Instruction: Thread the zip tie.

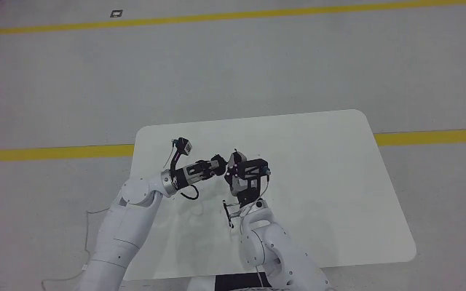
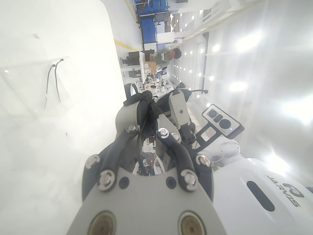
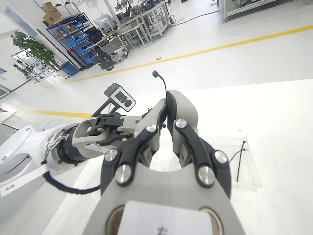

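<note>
Both arms meet above the middle of the white table [image 1: 328,182]. My right gripper [image 3: 167,100] is shut on a black zip tie [image 3: 163,84]. The tie's strap rises from between the fingers and ends in its small square head. My left gripper [image 2: 144,102] comes in from the side with its black pads pressed together on a thin black strap [image 2: 141,135] of the zip tie. Its tips lie right against the right gripper's fingers [image 2: 179,110]. In the top view the left gripper [image 1: 216,166] and the right gripper [image 1: 234,173] touch tip to tip.
A clear flat tray [image 3: 251,172] lies on the table near the arms, with two spare black zip ties [image 2: 52,81] in it; in the top view the tray [image 1: 230,211] sits just behind the right gripper. Bare table stretches to the right.
</note>
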### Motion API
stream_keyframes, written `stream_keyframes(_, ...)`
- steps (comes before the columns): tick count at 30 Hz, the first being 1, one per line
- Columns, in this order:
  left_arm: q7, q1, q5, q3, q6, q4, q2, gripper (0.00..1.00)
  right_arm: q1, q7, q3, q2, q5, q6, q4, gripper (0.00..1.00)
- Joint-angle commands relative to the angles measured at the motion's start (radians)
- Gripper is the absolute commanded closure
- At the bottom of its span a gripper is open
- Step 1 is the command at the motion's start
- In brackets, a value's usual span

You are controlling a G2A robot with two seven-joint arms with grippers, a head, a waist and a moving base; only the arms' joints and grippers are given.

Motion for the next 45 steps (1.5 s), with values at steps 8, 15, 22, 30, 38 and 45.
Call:
stream_keyframes(8,0.000,0.000,0.000,0.000,0.000,0.000,0.000,1.00,0.005,0.013,0.003,-0.002,-0.003,0.000,0.010,1.00)
stream_keyframes(15,0.000,0.000,0.000,0.000,0.000,0.000,0.000,1.00,-0.001,0.016,0.014,-0.006,-0.020,0.000,0.014,1.00)
stream_keyframes(22,0.000,0.000,0.000,0.000,0.000,0.000,0.000,1.00,-0.012,0.017,0.026,-0.011,-0.031,0.000,0.007,1.00)
stream_keyframes(30,0.000,0.000,0.000,0.000,0.000,0.000,0.000,1.00,-0.012,0.023,0.020,-0.014,-0.033,-0.006,0.006,1.00)
stream_keyframes(38,0.000,0.000,0.000,0.000,0.000,0.000,0.000,1.00,-0.005,0.035,0.013,-0.013,-0.030,-0.026,0.014,1.00)
stream_keyframes(45,0.000,0.000,0.000,0.000,0.000,0.000,0.000,1.00,0.000,0.049,0.008,-0.013,-0.037,-0.019,0.022,1.00)
